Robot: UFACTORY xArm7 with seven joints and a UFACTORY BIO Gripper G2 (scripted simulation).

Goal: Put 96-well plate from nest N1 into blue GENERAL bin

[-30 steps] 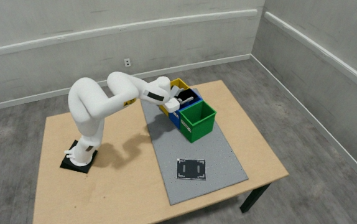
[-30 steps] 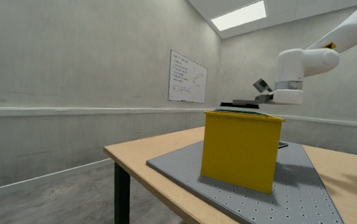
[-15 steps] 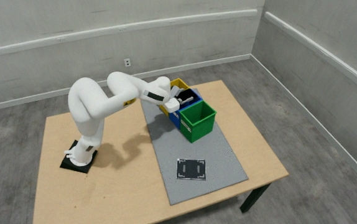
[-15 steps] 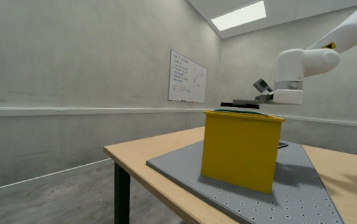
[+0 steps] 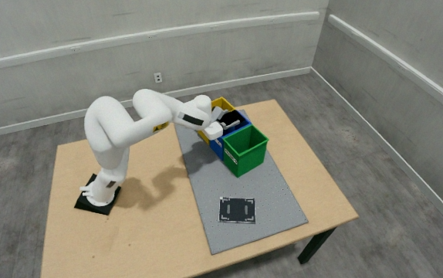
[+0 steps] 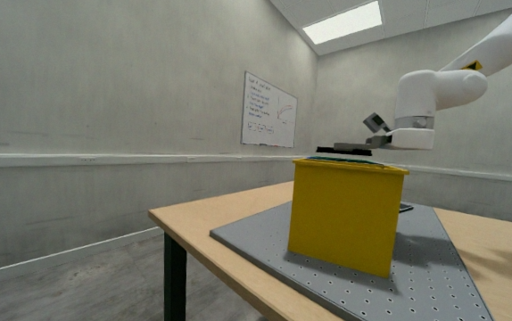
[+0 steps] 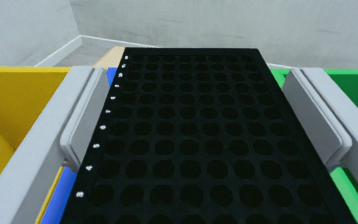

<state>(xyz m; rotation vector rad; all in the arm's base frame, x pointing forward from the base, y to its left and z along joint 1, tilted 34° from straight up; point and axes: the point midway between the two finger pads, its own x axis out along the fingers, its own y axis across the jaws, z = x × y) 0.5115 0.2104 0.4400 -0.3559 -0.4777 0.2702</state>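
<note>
Pointing lengthwise out from the gripper, the black plate

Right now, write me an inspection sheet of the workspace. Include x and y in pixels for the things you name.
Surface: wooden table [image 5: 152, 239] [image 6: 238, 198] bearing a grey perforated board [image 5: 260, 235] [image 6: 256, 232].
Job's things: black 96-well plate [image 5: 232, 116] [image 6: 344, 151] [image 7: 190, 135] held over the blue bin [image 5: 217, 148] [image 7: 66, 192]; yellow bin [image 5: 221, 101] [image 6: 345, 214] [image 7: 20, 105] and green bin [image 5: 246, 154] [image 7: 352, 82] on either side, all upright; nest [image 5: 237, 210] without a plate.
Clutter: nothing seen.
Gripper [image 5: 232, 122] [image 7: 205, 120]: jaws shut on the plate.
Cables: nothing seen.
Surroundings: grey walls, whiteboard [image 6: 269, 111], wall outlet [image 5: 158, 77].
</note>
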